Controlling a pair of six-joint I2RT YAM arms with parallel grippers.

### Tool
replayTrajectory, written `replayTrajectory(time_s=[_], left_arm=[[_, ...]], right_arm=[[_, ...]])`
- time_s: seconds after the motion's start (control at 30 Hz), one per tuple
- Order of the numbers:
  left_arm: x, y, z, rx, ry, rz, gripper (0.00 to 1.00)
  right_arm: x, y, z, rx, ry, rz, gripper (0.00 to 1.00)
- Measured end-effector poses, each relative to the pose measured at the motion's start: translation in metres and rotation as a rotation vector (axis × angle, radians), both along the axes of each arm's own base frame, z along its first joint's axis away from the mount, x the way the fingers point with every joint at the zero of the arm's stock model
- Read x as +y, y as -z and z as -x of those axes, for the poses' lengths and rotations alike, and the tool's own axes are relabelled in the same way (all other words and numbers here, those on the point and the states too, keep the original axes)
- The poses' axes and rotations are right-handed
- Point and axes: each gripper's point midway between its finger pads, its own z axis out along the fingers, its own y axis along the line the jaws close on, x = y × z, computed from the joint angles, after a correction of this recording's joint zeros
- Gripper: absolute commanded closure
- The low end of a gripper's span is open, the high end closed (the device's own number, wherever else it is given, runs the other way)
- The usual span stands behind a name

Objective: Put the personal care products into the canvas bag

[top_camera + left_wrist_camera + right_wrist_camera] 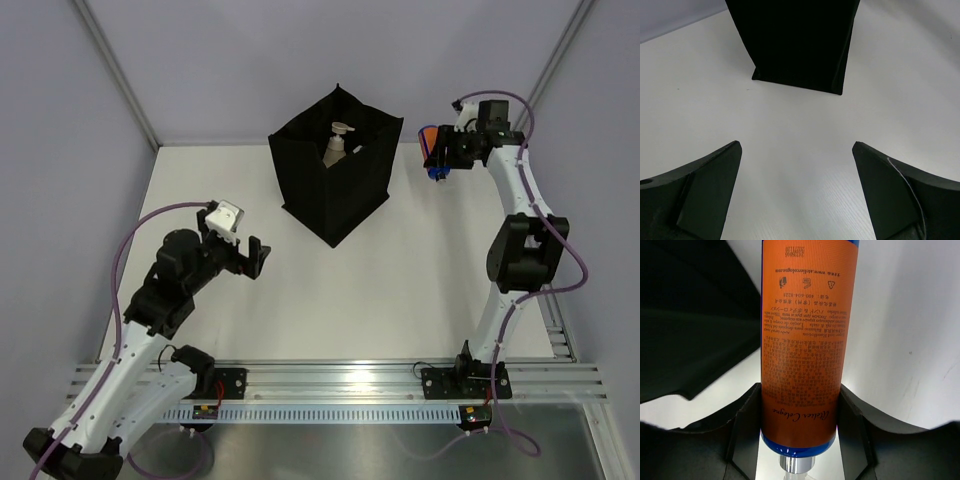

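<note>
The black canvas bag (335, 170) stands upright at the back middle of the table, its top open. A tan pump bottle (338, 145) stands inside it. My right gripper (433, 155) is raised to the right of the bag and is shut on an orange cylinder with blue ends (430, 150). In the right wrist view the orange cylinder (805, 340) sits between my fingers (747, 425), and the bag (690, 315) is at the left. My left gripper (255, 258) is open and empty, left of and nearer than the bag. The bag's base (797, 45) shows ahead in the left wrist view.
Grey enclosure walls stand at the back and both sides. A metal rail (340, 385) with the arm bases runs along the near edge. The white tabletop (400, 290) lies between the bag and the rail.
</note>
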Motion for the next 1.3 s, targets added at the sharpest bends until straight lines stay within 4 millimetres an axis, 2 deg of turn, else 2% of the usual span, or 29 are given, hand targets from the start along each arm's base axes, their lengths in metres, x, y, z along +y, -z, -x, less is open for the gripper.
replayTrajectory(time_s=[0.03,0.13,0.23,0.33,0.47,0.57,0.63,0.7,0.77,0.87,0.97,1.07,1.17,1.2,1.3], left_arm=[[0.0,-0.001,0.0,-0.003,0.0,0.002,0.01],[0.001,-0.003,0.002,-0.012,0.0,0.005,0.01],[0.001,-0.005,0.002,-0.019,-0.001,0.008,0.01],[0.002,-0.006,0.002,-0.023,-0.004,0.009,0.01],[0.003,-0.006,0.002,-0.024,-0.011,0.007,0.01],[0.004,-0.006,0.001,-0.025,-0.018,0.005,0.01],[0.005,-0.006,0.001,-0.023,-0.022,0.003,0.01],[0.005,-0.005,0.0,-0.02,-0.028,-0.001,0.01],[0.006,-0.003,-0.001,-0.015,-0.034,-0.005,0.01],[0.008,-0.001,-0.003,-0.012,-0.043,-0.01,0.01],[0.008,0.001,-0.003,-0.009,-0.044,-0.015,0.01],[0.008,0.003,-0.004,-0.002,-0.043,-0.023,0.01],[0.008,0.004,-0.004,0.001,-0.043,-0.025,0.01],[0.008,0.004,-0.004,0.001,-0.043,-0.025,0.01],[0.008,0.004,-0.004,0.0,-0.043,-0.024,0.01]], right_arm=[[0.005,-0.026,0.004,-0.05,-0.009,-0.021,1.0],[0.018,-0.086,0.015,-0.179,-0.043,-0.046,1.0],[0.042,-0.134,0.026,-0.287,-0.106,-0.038,1.0],[0.08,-0.169,0.034,-0.38,-0.21,-0.005,1.0],[0.141,-0.212,0.042,-0.522,-0.381,0.093,1.0],[0.189,-0.24,0.034,-0.662,-0.479,0.181,1.0],[0.217,-0.248,0.024,-0.743,-0.525,0.236,1.0],[0.236,-0.244,0.009,-0.795,-0.545,0.291,1.0],[0.245,-0.227,-0.006,-0.804,-0.558,0.343,1.0],[0.243,-0.185,-0.034,-0.762,-0.561,0.44,1.0],[0.232,-0.138,-0.047,-0.677,-0.571,0.506,0.99],[0.222,-0.091,-0.045,-0.596,-0.605,0.537,0.93],[0.216,-0.052,-0.029,-0.514,-0.662,0.541,0.85],[0.215,-0.045,-0.023,-0.497,-0.681,0.536,0.81],[0.222,-0.044,-0.018,-0.5,-0.721,0.509,0.55]])
